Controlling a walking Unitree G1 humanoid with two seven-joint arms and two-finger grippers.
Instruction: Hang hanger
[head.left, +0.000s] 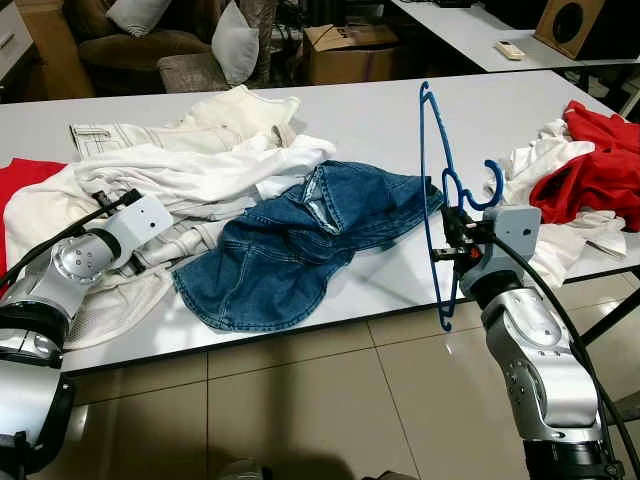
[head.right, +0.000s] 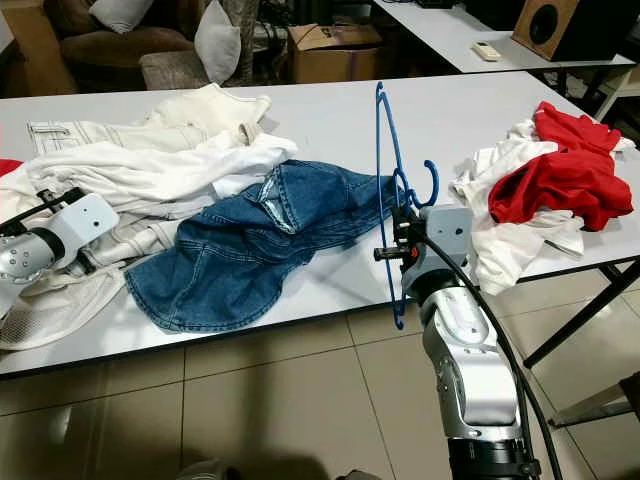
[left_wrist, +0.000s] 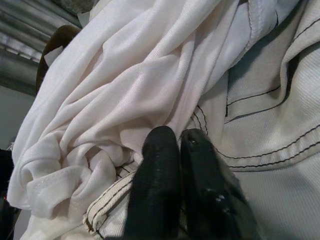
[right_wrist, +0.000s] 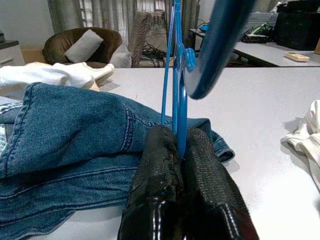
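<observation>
The right gripper (right_wrist: 181, 150) pinches the blue hanger (head.left: 436, 190) near its neck, holding it upright at the table (head.left: 380, 120) edge, hook (head.left: 488, 185) free, likely so a garment can be threaded on. The left gripper (left_wrist: 177, 150), fingers pressed together, pushes into the white clothes (head.left: 190, 175) beside the jeans (head.left: 300, 240), probably seeking a hold.

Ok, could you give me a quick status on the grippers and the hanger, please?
Right gripper shut on blue hanger, upright above table edge. Left gripper shut, against white clothes. Jeans beside hanger.
</observation>
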